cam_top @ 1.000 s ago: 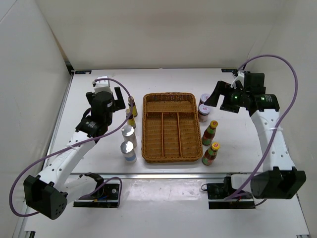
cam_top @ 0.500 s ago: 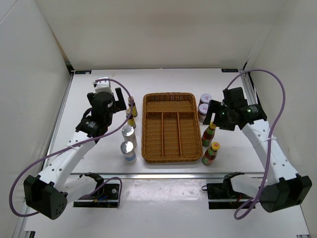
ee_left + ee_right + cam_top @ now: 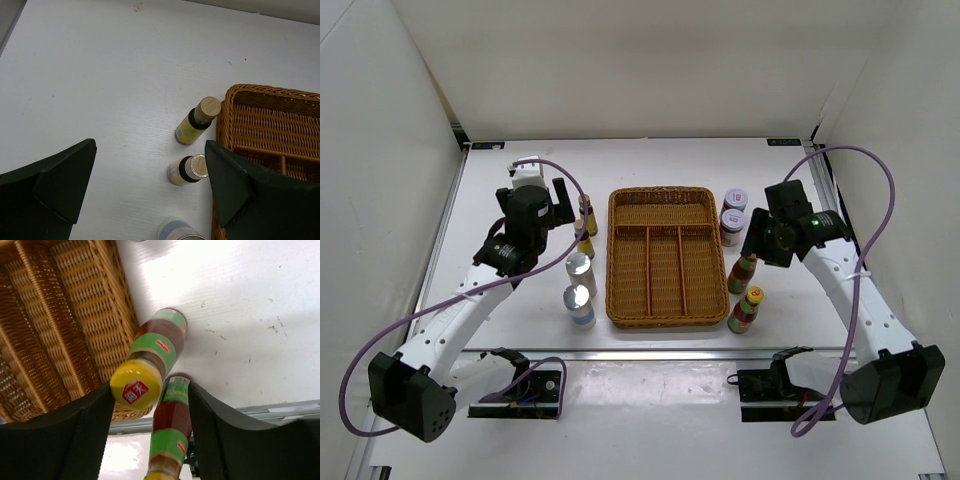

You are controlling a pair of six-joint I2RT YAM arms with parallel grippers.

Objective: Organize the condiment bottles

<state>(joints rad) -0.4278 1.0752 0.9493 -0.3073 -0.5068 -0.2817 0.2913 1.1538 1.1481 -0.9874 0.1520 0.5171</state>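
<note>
White table: eight condiment bottles, one wicker tray

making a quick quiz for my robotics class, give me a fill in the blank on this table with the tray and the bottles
1. Every compartment of the tray is ___.
2. The right pincer straddles a sauce bottle whose cap is ___.
3. Seen from above, the two jars stand on the ___ side of the tray.
4. The left pincer hangs over the table with its jaws ___.

Missing words: empty, yellow, right, open.
</note>
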